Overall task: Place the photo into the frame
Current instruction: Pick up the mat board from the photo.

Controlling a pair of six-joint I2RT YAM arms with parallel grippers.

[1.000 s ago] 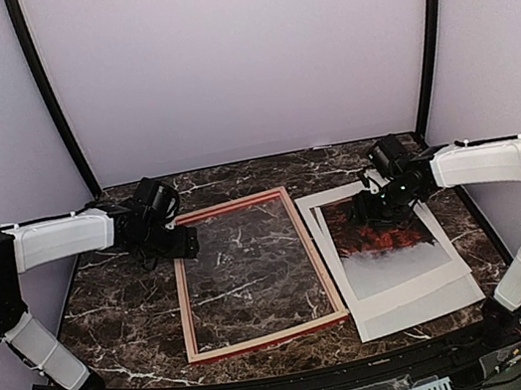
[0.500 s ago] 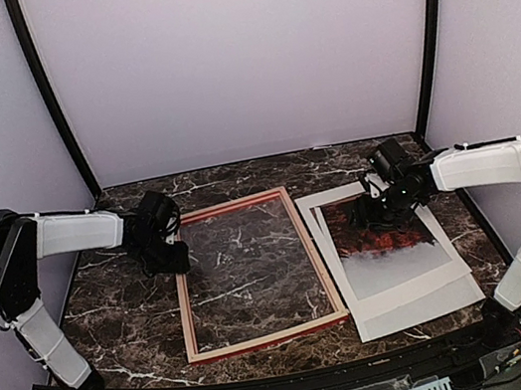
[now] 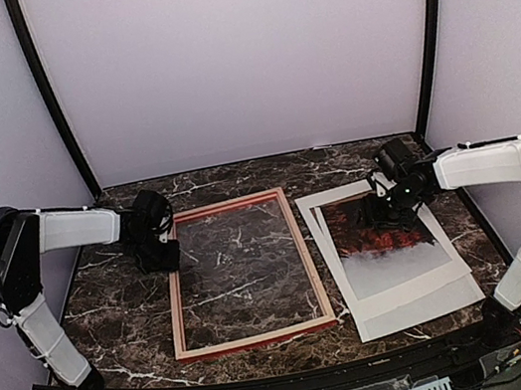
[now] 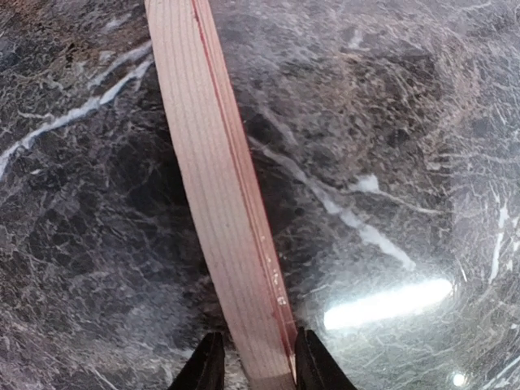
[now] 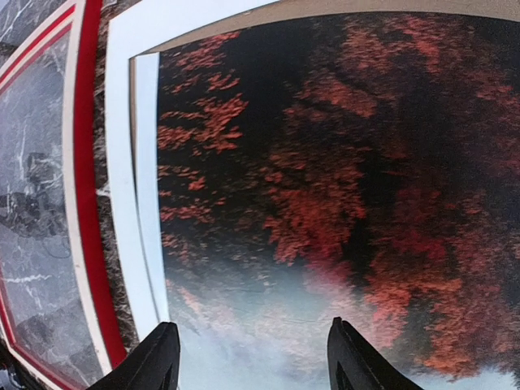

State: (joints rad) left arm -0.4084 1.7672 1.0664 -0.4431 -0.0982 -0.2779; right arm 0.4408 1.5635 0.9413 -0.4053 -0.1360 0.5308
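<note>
The frame (image 3: 256,338) lies flat at the table's middle, pale wood side up, the marble showing through its pane. My left gripper (image 3: 168,257) is at its far left corner, and its fingers (image 4: 213,366) stand either side of the left rail (image 4: 211,162), shut on it. To the right lies the photo (image 3: 384,239), dark red foliage fading to grey mist, on white sheets. My right gripper (image 3: 384,208) hovers over the photo's far end. Seen from the right wrist, that gripper (image 5: 252,329) is open above the photo (image 5: 325,162) with nothing between its fingers.
A cream-white mat (image 3: 410,300) and another white sheet lie stacked under the photo, reaching toward the near right. The frame's red rail (image 5: 85,162) runs close beside the mat's left edge (image 5: 122,162). Black posts and pale walls close in the marble table (image 3: 111,322).
My left gripper has closed on the frame's left rail and drawn back left; the frame has slid left and squared up. The right gripper has barely shifted over the photo.
</note>
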